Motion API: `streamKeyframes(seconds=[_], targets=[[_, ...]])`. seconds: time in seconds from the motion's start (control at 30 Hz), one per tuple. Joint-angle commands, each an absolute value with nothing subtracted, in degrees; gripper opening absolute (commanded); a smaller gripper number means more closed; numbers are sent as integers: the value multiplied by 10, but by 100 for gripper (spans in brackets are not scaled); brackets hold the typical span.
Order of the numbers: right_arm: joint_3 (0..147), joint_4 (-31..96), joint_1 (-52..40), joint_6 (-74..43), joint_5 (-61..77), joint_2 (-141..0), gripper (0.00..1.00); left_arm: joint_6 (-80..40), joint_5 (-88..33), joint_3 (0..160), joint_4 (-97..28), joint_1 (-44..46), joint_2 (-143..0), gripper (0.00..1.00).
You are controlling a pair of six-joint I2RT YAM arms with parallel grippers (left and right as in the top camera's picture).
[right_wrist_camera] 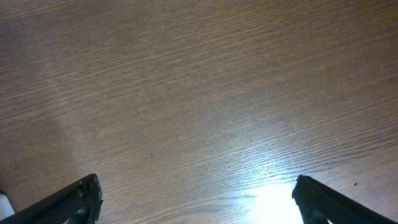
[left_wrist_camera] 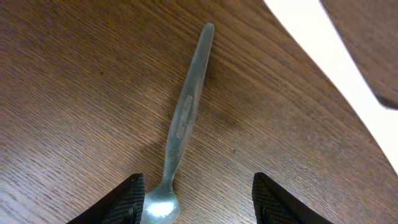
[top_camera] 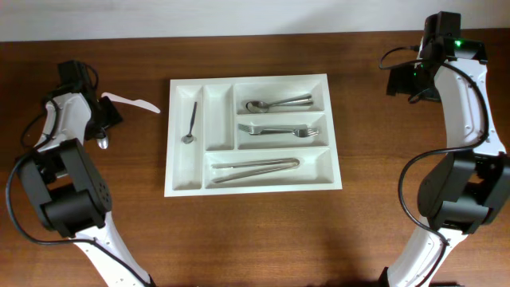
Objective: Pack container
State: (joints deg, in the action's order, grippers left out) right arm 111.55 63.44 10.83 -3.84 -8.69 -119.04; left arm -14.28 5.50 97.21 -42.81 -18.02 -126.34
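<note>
Our left claw (left_wrist_camera: 197,190) hangs spread over the small steel teaspoon (left_wrist_camera: 185,115) on the wooden desk (left_wrist_camera: 74,93); closing off-centre, we may flick it.

White arms (top_camera: 464,104) — black joints (top_camera: 68,203), black cables (top_camera: 404,191)

Metal spoon (left_wrist_camera: 185,118) flat on wooden table (left_wrist_camera: 74,87), bowl between tips of spread pincer (left_wrist_camera: 199,196)

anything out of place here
Two pieces lie loose on the table left of the container: a white plastic knife and a small metal spoon, which sits between the fingers of the open left gripper.
</note>
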Motion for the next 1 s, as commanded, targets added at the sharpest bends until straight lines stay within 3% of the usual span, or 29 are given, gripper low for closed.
streamKeyframes(seconds=[0.0, 0.63, 0.8, 0.97], targets=[[1121, 635, 105, -34, -86, -1179, 99, -131, 47, 974, -422, -194, -1265, 57], [1121, 635, 105, -34, -86, -1179, 99, -42, -39, 974, -406, -221, -1276, 57], [1121, 635, 105, -34, -86, -1179, 99, -42, -43, 974, -412, -221, -1297, 53], [1121, 635, 105, -34, -86, -1179, 99, -42, -43, 974, -416, -221, -1310, 39]])
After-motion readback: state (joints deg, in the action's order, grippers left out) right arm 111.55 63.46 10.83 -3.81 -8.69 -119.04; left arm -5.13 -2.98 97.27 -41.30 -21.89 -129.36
